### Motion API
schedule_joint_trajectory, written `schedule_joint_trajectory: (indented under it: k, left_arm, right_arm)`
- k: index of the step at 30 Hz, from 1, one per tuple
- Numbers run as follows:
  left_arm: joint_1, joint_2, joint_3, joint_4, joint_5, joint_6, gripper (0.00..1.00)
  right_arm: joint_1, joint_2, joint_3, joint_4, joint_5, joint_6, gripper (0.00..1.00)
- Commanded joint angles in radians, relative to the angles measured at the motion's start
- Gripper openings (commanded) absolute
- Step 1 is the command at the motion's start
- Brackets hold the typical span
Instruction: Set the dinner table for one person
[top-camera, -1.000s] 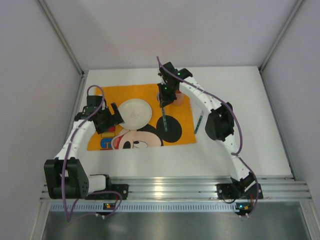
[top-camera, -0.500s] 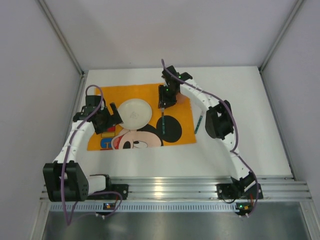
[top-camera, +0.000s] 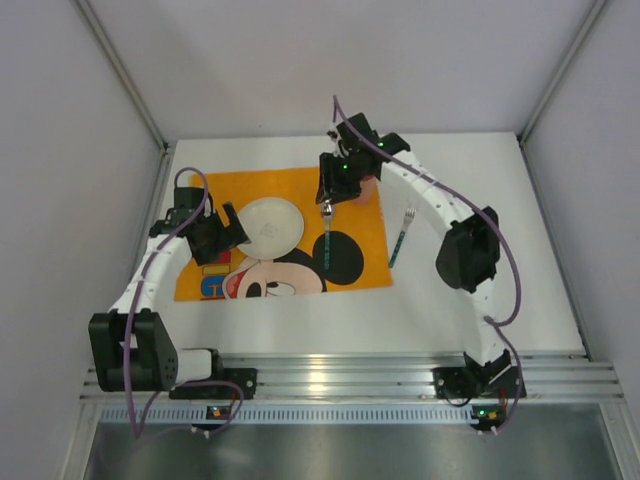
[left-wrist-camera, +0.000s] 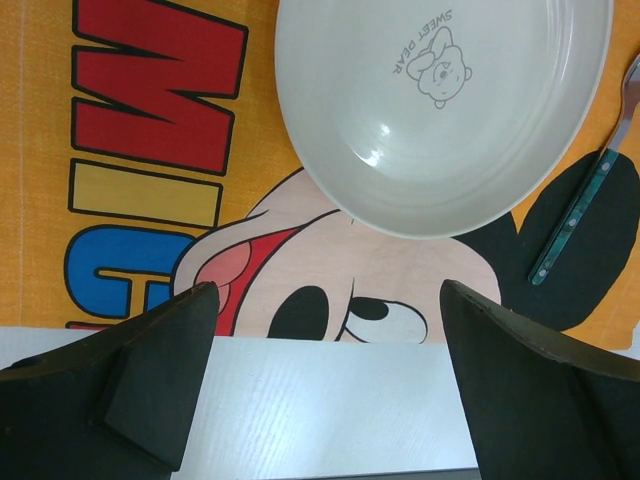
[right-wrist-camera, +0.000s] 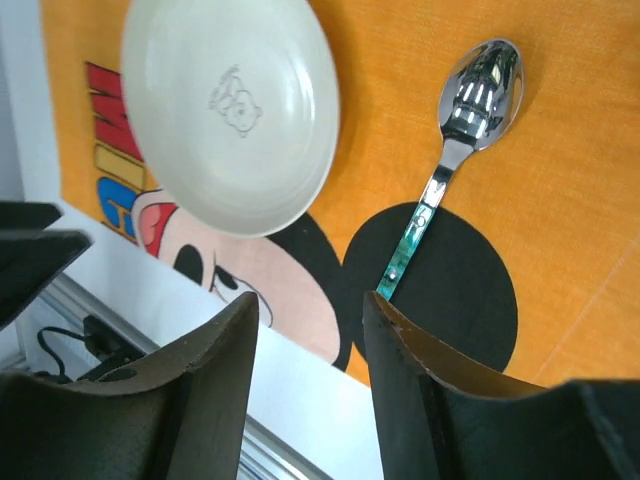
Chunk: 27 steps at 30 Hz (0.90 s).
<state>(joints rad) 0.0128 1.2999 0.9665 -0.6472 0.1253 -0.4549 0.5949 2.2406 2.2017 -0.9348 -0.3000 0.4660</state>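
As seen from above, the white surface (top-camera: 480, 290) fills the floor of the enclosure, with its aluminium rail along the near edge by my bases. An orange cartoon placemat (top-camera: 250, 185) lies on its left-centre part.

Findings:
- A white plate (top-camera: 270, 226) sits on the placemat, left of centre, upright and empty.
- A spoon (top-camera: 327, 235) lies flat on the placemat just right of the plate, apart from it, its bowl toward the far side and its teal handle across the black ear print.
- A fork (top-camera: 401, 235) lies on the bare surface just beside the placemat's right edge, tines toward the far side.
- My left end effector (left-wrist-camera: 328, 290) hangs over the placemat's left part beside the plate, fingers spread wide, holding nothing.
- My right end effector (right-wrist-camera: 310, 300) hangs above the spoon, fingers apart, nothing between them.
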Motion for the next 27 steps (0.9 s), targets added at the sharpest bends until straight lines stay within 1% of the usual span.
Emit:
schedule_joint_trajectory:
  k: [1,3,4,5,6,7,8,11,14,15,19,22,27]
  left_arm:
    - [-0.005,0.004,0.031,0.06,0.03,-0.022,0.98]
    - [-0.007,0.001,0.026,0.064,0.03,-0.025,0.98]
    - [-0.008,-0.004,0.024,0.066,0.028,-0.027,0.98]
    - [-0.01,-0.005,0.02,0.069,0.03,-0.025,0.98]
    - [-0.008,-0.008,0.017,0.069,0.03,-0.027,0.98]
    - [-0.01,-0.008,0.017,0.069,0.031,-0.027,0.98]
    - [-0.008,-0.01,0.015,0.067,0.031,-0.025,0.98]
    - [-0.01,-0.008,0.014,0.069,0.03,-0.022,0.98]
    - [-0.008,-0.001,0.018,0.066,0.031,-0.022,0.98]
    - [-0.036,0.001,0.021,0.063,0.033,-0.021,0.98]
    - [-0.048,-0.004,0.037,0.055,0.031,-0.016,0.98]
    - [-0.054,-0.007,0.043,0.038,0.027,-0.016,0.98]
    - [-0.059,-0.028,0.041,0.018,0.011,-0.013,0.98]
  right_arm:
    - [-0.036,-0.247,-0.122,0.028,0.051,-0.039,0.47]
    - [-0.108,-0.306,-0.219,0.031,0.081,-0.038,0.47]
    - [-0.142,-0.355,-0.325,0.034,0.106,-0.038,0.47]
    - [-0.2,-0.375,-0.377,0.037,0.12,-0.041,0.46]
    - [-0.23,-0.393,-0.425,0.039,0.133,-0.047,0.47]
    - [-0.259,-0.416,-0.512,0.04,0.151,-0.05,0.47]
    - [-0.305,-0.423,-0.549,0.042,0.165,-0.061,0.47]
    - [-0.352,-0.398,-0.648,0.054,0.191,-0.084,0.47]
    - [-0.357,-0.323,-0.665,0.071,0.19,-0.089,0.48]
    - [-0.356,-0.305,-0.662,0.086,0.19,-0.084,0.48]
    - [-0.357,-0.189,-0.605,0.111,0.19,-0.053,0.48]
    - [-0.359,-0.136,-0.551,0.122,0.158,-0.027,0.48]
    - [-0.359,-0.093,-0.505,0.116,0.16,-0.018,0.49]
